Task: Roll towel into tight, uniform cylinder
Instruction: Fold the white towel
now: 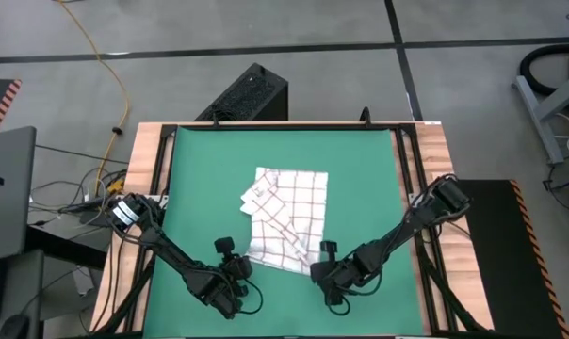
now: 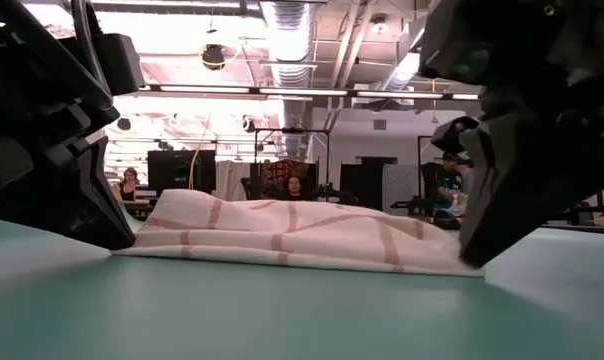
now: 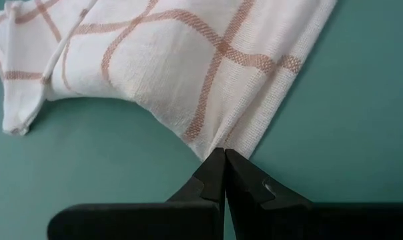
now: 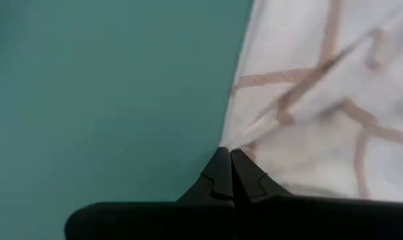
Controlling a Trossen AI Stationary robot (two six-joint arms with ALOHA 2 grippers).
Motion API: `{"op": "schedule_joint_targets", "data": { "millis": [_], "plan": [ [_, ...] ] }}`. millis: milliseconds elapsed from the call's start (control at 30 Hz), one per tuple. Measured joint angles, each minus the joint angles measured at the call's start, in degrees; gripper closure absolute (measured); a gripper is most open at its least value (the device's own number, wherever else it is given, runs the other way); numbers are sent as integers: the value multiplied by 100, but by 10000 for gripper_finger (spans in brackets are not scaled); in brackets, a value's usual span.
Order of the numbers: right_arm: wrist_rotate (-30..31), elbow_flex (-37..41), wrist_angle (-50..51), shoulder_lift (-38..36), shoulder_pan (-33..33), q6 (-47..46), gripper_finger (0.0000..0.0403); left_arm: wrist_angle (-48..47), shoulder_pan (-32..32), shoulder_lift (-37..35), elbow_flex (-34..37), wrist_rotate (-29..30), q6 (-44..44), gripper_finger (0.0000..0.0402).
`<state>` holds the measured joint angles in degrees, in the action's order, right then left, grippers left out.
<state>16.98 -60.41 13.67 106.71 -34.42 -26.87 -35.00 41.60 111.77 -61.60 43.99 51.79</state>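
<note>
No text, label, brand, number or sign could be read on any surface in the four views.

A checked towel (image 2: 292,238) lies rumpled on the green mat (image 2: 282,310), a dark claw at each end, left claw (image 2: 77,215) and right claw (image 2: 497,235).
</note>
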Motion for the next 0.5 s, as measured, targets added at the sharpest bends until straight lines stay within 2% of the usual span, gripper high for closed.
{"op": "schedule_joint_targets", "data": {
  "millis": [100, 300, 500],
  "plan": [
    [-221, -8, -131, 275, 45, -54, 403, -15, 0, 0, 0, 7, 13, 401],
    [-179, -6, -119, 381, 49, -52, 403, -236, 27, -47, 0, -18, -53, 401],
    [-176, 1, -96, 371, 49, -52, 402, -307, 310, -597, 2, -20, 3, 402]
  ]
}}
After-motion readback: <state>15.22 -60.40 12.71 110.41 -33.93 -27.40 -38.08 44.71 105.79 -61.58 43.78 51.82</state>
